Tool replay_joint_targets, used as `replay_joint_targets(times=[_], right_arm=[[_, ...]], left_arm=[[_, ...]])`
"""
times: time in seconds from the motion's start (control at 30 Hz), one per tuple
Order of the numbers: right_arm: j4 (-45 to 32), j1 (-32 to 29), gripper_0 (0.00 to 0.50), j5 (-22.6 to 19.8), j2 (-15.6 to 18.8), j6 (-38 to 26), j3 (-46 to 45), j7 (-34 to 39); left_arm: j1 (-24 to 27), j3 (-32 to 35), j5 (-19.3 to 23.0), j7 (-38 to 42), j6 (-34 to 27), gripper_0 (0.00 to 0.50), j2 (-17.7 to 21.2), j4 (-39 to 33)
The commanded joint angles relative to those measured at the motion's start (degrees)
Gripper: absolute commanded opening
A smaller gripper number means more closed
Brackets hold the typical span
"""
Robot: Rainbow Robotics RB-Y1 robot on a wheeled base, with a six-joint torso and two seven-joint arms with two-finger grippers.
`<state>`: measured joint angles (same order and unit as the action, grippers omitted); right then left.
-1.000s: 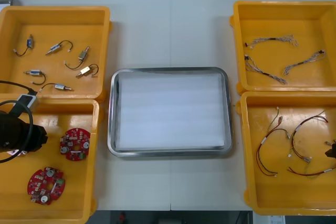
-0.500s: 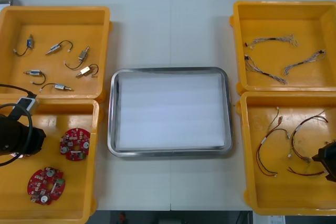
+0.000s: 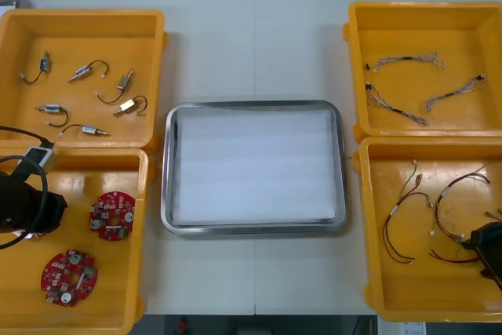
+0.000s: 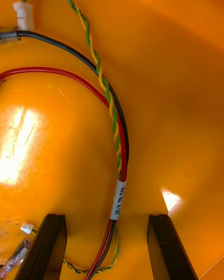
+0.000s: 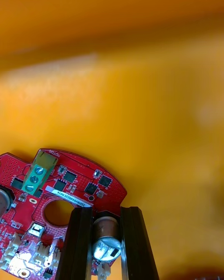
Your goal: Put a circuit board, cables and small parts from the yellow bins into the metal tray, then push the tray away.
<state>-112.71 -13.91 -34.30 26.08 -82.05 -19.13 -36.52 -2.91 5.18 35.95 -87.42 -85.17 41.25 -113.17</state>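
Left gripper point(image 5: 106, 212), fingers narrow, pinched a board point(image 5: 70, 186) by its silver cylinder point(image 5: 106, 247) in the near left bin point(image 5: 140, 98). So small a hold might let the board tip or drop. Right gripper point(image 4: 107, 217), fingers wide, straddled a cable point(image 4: 119, 158) in the near right bin point(image 4: 177, 74).

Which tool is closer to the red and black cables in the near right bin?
Right. The right tool stands open astride the cables; the left tool is far off, in the near left bin, pinching a circuit board.
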Motion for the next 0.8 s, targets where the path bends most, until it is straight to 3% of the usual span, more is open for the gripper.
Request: replay_joint_targets(times=[0.03, 0.3, 0.37, 0.4, 0.43, 0.5, 0.8], right_arm=[[1.61, -1.65, 0.500, 0.38, -0.60, 1.36, 1.64, 2.33], [1.79, -1.73, 0.500, 0.55, -0.60, 1.36, 1.73, 2.50], [1.70, -1.73, 0.285, 0.55, -0.60, 1.36, 1.73, 2.50], [1.79, -1.82, 0.150, 0.55, -0.60, 1.36, 1.73, 2.42], [1.70, -1.73, 0.078, 0.55, -0.60, 1.36, 1.73, 2.50], [1.70, -1.82, 0.007, 0.55, -0.68, 1.36, 1.73, 2.50], [1.70, -1.73, 0.000, 0.20, -0.60, 1.36, 0.85, 2.50]], left_arm=[[-0.08, 4.40, -0.01, 4.53, -6.50, 0.000, 2.17, -6.10], [2.38, 9.76, 3.86, 4.97, -16.96, 0.000, 2.26, -12.78], [3.35, 10.55, 4.65, 5.15, -19.42, 0.000, 2.35, -13.83], [4.23, 10.73, 4.83, 5.24, -21.09, 0.000, 2.52, -14.54], [5.10, 10.73, 4.91, 5.33, -22.67, 0.000, 2.79, -15.33], [6.60, 10.64, 5.53, 5.68, -24.78, 0.000, 3.05, -16.12], [13.01, 5.80, 9.66, 7.08, -24.83, 0.000, 5.07, -17.44]])
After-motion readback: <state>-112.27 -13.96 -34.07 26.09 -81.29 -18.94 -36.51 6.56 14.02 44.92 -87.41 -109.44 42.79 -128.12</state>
